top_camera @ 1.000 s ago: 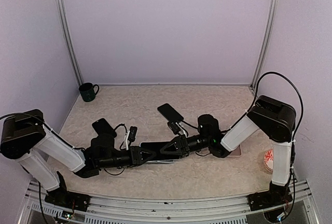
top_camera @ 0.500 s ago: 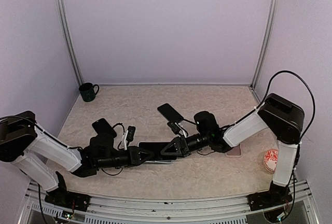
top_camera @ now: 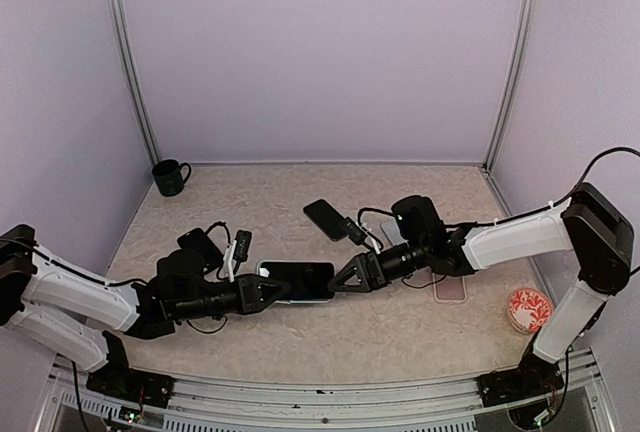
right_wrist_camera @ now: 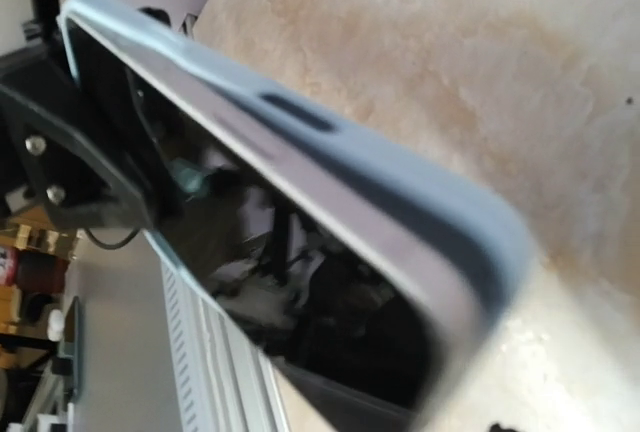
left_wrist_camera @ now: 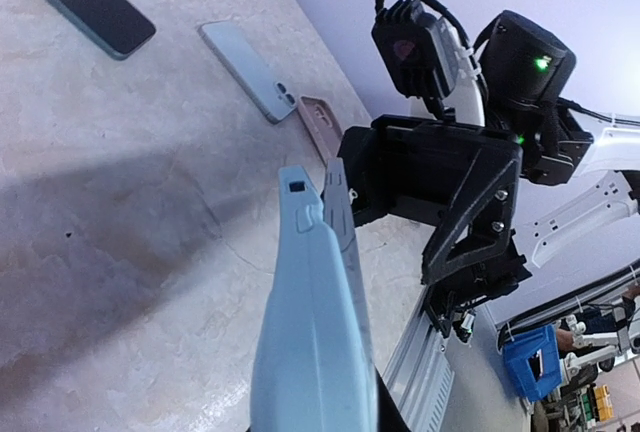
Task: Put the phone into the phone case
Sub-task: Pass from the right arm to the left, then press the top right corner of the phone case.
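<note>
Your left tool (top_camera: pixel 262 292) low at the top view's centre, clamped on the left end of the phone (top_camera: pixel 300 279) lying in its pale blue phone case (left_wrist_camera: pixel 310 332), right tool (top_camera: pixel 343 275) at the right end, grip you cannot tell, dark spare phone (top_camera: pixel 328 219) behind, green mug (top_camera: pixel 170 177) far back left.

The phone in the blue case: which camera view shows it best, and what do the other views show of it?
The top external view is best: the phone appears whole, with its dark screen facing up. The left wrist view gives only its thin side edge, seen end-on. The right wrist view shows most of its length, very close and cropped.
</note>
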